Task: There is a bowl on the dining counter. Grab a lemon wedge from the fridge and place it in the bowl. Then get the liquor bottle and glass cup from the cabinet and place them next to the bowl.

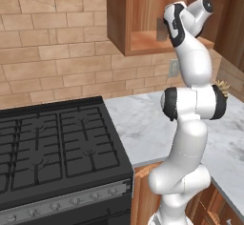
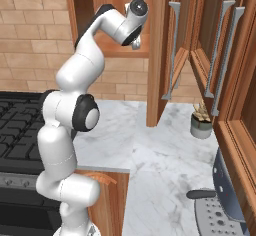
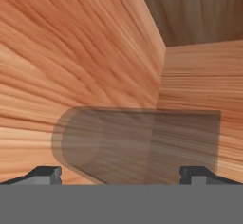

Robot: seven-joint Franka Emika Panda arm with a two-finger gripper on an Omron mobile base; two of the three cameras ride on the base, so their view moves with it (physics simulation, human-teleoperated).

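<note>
Cup (image 3: 137, 144) half-hidden behind arm inside cabinet (image 1: 143, 43); fingers (image 3: 47, 174) spread.

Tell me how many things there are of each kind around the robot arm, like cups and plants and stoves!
Glass cup: 1
Potted plant: 1
Stove: 1
Open wooden cabinet: 1
Robot gripper, open: 1
Total: 5
</note>
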